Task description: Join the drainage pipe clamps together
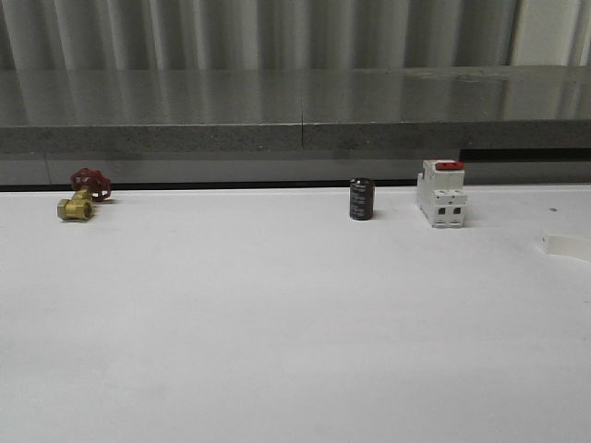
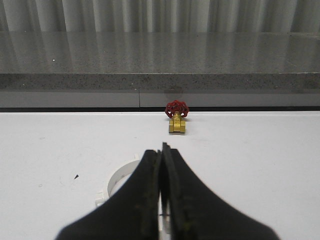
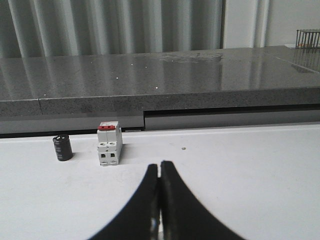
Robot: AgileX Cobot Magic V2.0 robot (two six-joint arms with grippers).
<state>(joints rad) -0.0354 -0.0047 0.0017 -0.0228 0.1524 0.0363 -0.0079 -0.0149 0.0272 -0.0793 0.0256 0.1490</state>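
Observation:
In the left wrist view a white half-ring drainage pipe clamp [image 2: 119,176] lies flat on the white table, a small tab on its outer side. My left gripper [image 2: 161,150] is shut with nothing between its black fingers, and the left finger [image 2: 145,185] covers much of the clamp. My right gripper [image 3: 160,166] is also shut and empty, over bare table in front of the breaker. A small white piece [image 1: 565,245] lies at the right edge of the front view, too cut off to identify.
Along the table's back edge stand a brass valve with a red handwheel [image 1: 81,197] [image 2: 177,117], a black cylinder [image 1: 361,199] [image 3: 62,148] and a white red-topped breaker [image 1: 441,194] [image 3: 109,144]. A grey stone ledge [image 1: 295,111] runs behind the table.

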